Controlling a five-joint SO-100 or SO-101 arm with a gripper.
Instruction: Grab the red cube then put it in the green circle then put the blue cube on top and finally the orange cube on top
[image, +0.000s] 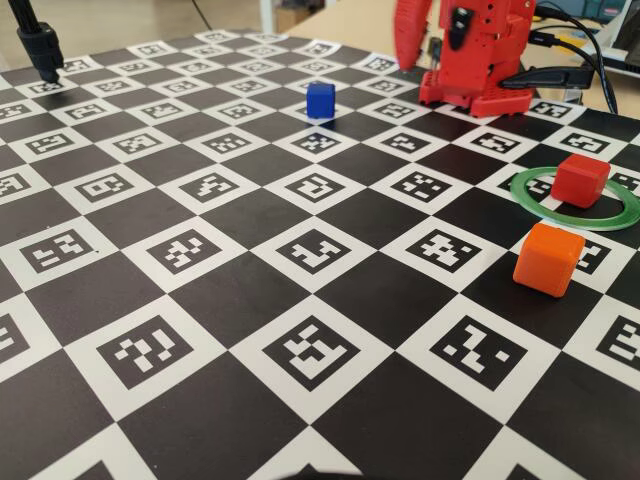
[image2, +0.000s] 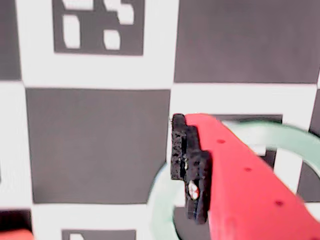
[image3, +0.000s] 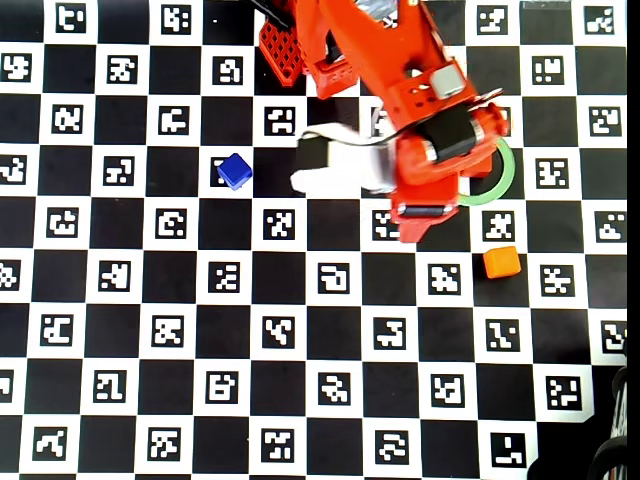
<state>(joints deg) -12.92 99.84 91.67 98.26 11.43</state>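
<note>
Checkerboard (image: 230, 215) squares with printed markers cover the whole table, and we read the fixed view from its left edge. At far left a black stand (image: 38, 42) comes down onto the board near the back corner. Moving right, we find the blue cube (image: 320, 101) alone on a white square toward the back, well apart from everything else. Next comes the red arm (image: 478, 50), its base planted at the back right of the board. Further right lies the green circle (image: 575, 198), flat on the board, and the red cube (image: 580, 180) sits inside it, toward the ring's back part. Just in front of the circle, outside it, we see the orange cube (image: 548, 259) on the board.

In the overhead view the blue cube (image3: 234, 171) is left of the arm (image3: 400, 90), which reaches over the circle (image3: 503, 178) and hides the red cube from us; the orange cube (image3: 501, 262) lies below the ring, clear of it.

In the wrist view the gripper (image2: 197, 170) shows one red finger with a black pad, hanging over the ring's (image2: 162, 205) left arc. We see nothing held against the pad, but with the other finger out of view we cannot tell how wide the claw stands.
</note>
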